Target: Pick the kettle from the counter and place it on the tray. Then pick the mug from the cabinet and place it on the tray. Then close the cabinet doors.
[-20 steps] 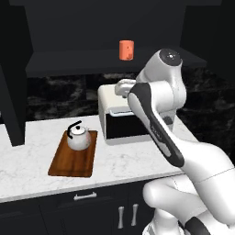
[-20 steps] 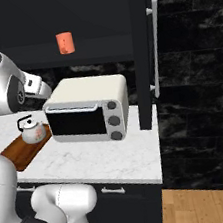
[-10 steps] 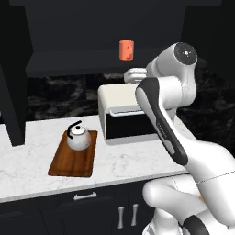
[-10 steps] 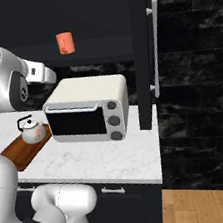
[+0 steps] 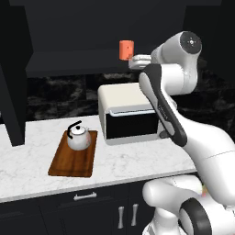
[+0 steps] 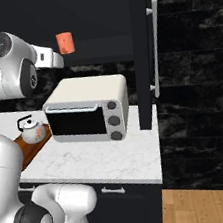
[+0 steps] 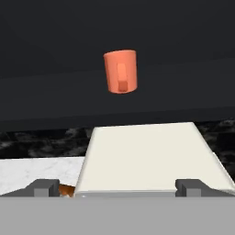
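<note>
Arm has risen toward the mug (image 7: 120, 71) on the cabinet (image 5: 92, 27) shelf; jaws spread open, empty

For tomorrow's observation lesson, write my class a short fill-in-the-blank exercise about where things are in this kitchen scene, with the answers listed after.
1. The kettle stands on the wooden ____.
2. The orange mug sits on a shelf inside the black ____.
3. In the hand view, the mug's handle faces ____ the camera.
4. The tray lies on the counter to the left of the cream toaster ____, as the left base view shows it.

Missing words: tray; cabinet; toward; oven
</note>
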Robot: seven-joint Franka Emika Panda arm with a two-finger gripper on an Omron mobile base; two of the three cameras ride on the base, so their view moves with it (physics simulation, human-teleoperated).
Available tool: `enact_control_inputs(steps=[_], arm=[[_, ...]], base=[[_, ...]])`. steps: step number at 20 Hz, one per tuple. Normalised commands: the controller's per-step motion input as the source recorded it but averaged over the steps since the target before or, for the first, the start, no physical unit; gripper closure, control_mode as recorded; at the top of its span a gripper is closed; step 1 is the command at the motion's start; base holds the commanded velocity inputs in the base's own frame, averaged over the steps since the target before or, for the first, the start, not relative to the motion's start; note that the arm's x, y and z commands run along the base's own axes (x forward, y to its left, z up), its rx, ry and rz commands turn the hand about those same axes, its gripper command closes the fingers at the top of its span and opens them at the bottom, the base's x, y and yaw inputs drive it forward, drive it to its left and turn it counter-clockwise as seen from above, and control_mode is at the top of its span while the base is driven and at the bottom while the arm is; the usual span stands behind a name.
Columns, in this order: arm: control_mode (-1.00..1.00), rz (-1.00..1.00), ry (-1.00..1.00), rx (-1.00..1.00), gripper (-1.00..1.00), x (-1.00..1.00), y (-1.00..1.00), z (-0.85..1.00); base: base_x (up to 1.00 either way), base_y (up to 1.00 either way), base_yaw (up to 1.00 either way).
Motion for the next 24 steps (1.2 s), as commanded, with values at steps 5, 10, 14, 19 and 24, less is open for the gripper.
enact_control_inputs(steps=[5, 10, 14, 19, 24], arm=[[-1.00, 0.00, 0.05, 0.00, -1.00, 0.64, -0.22, 0.08], [-1.00, 0.00, 0.07, -0.02, -1.00, 0.69, -0.07, 0.00], [-1.00, 0.00, 0.00, -0.02, -1.00, 0.66, 0.05, 0.00], [-1.00, 0.00, 0.00, -0.08, -1.00, 0.58, 0.16, -0.05], [-1.00, 0.00, 0.00, -0.06, -1.00, 0.53, 0.19, -0.07]], base=[[0.00, 0.00, 0.00], [0.00, 0.00, 0.00], [0.00, 0.00, 0.00], [0.00, 0.00, 0.00], [0.00, 0.00, 0.00]])
